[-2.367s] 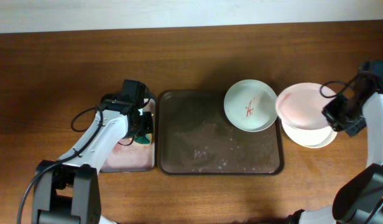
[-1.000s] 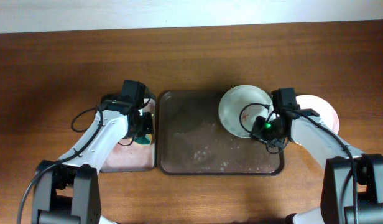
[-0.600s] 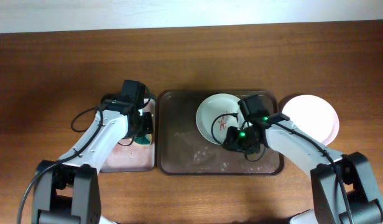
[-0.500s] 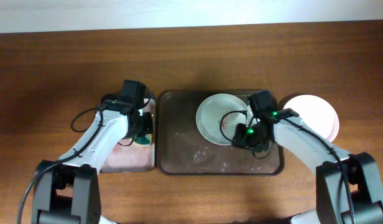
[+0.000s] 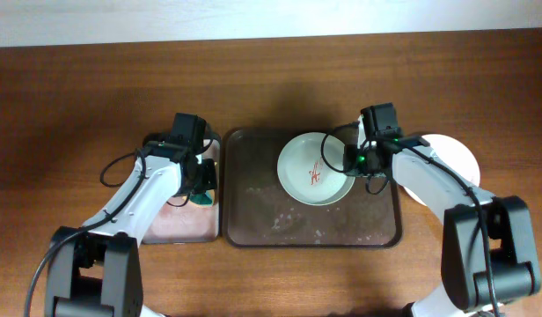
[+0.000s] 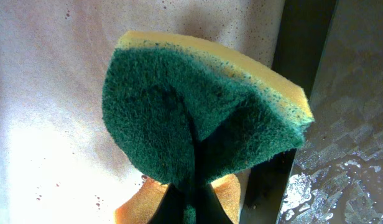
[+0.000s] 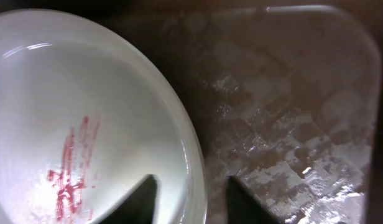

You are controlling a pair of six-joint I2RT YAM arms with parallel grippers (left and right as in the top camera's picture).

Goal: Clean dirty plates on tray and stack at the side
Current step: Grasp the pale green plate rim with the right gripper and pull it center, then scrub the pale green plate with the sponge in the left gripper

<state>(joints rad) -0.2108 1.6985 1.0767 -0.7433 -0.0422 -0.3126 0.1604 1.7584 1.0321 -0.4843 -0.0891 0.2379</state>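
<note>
While the left pincer (image 5: 200,182) is clamped on a folded green-and-yellow scouring sponge (image 6: 198,124) above the small pink-floored tray (image 5: 179,224), the right pincer (image 5: 348,161) stands apart, its fingers straddling the right rim of a pale mint-green round plate (image 5: 311,169) without visibly gripping it. That plate, red scribble at its centre, lies in the large dark brown rectangular tray (image 5: 262,211) on the wooden tabletop (image 5: 95,88).

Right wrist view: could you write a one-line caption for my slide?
Right tool straddles the rim of a red-smeared plate on the wet tray.
</note>
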